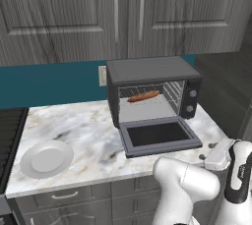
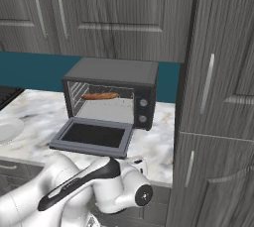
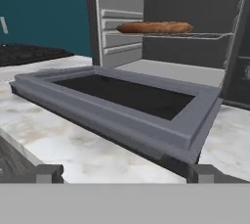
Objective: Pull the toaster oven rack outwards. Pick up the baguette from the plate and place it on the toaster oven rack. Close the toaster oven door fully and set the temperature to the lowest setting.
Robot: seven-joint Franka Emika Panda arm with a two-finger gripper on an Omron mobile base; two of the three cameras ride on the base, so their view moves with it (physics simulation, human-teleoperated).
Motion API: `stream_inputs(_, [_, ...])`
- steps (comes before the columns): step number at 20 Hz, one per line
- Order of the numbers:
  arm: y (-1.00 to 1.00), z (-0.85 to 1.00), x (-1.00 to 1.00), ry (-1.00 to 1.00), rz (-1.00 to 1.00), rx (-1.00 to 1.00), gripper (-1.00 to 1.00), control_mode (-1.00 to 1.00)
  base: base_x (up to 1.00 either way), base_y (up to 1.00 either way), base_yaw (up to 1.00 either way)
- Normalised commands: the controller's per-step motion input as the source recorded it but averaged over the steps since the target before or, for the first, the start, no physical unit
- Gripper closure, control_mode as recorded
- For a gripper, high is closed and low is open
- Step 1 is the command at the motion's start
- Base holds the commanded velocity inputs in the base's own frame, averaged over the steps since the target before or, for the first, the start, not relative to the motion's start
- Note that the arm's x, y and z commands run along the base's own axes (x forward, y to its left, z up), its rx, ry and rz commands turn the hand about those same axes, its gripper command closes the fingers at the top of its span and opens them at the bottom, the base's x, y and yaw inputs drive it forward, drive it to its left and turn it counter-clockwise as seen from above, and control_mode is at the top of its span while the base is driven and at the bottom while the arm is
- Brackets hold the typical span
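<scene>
Gripper (image 3: 125, 173): jaws spread wide, holding nothing, low before toaster oven door (image 3: 122, 101) | door: dropped flat open | baguette (image 3: 154, 27): on toaster oven rack (image 3: 205, 35) inside toaster oven (image 1: 153, 71) | plate (image 1: 47, 158): bare, left counter | writing: none legible

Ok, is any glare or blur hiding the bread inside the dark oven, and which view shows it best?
No glare or blur: hand view is sharp, with the golden-brown baguette clear on the wire rack beyond the dropped glass-window door; in left base view the loaf is small but evenly lit; in right base view the grey toaster oven shades its cavity slightly.
</scene>
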Motion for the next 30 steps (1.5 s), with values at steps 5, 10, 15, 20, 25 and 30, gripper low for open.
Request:
stream_inputs(5, [0.0, -0.52, 0.31, 0.0, 0.03, 0.0, -1.0, -1.0, 0.0, 0.0, 0.0])
stream_inputs(10, [-0.08, -0.33, 0.41, 0.0, 0.01, 0.0, -1.0, -1.0, 0.0, 0.0, 0.0])
stream_inputs(15, [-0.19, -0.27, 0.43, 0.0, 0.0, 0.04, -1.0, -1.0, 0.0, 0.0, 0.0])
stream_inputs(20, [-0.11, -0.32, 0.51, 0.0, 0.0, 0.05, -1.0, -1.0, 0.0, 0.0, 0.0])
stream_inputs(25, [-0.12, -0.5, 0.44, 0.0, 0.0, 0.02, -1.0, -1.0, 0.0, 0.0, 0.0])
stream_inputs(30, [-0.07, -0.57, 0.23, -0.01, 0.0, 0.0, -1.0, -1.0, 0.0, 0.0, 0.0])
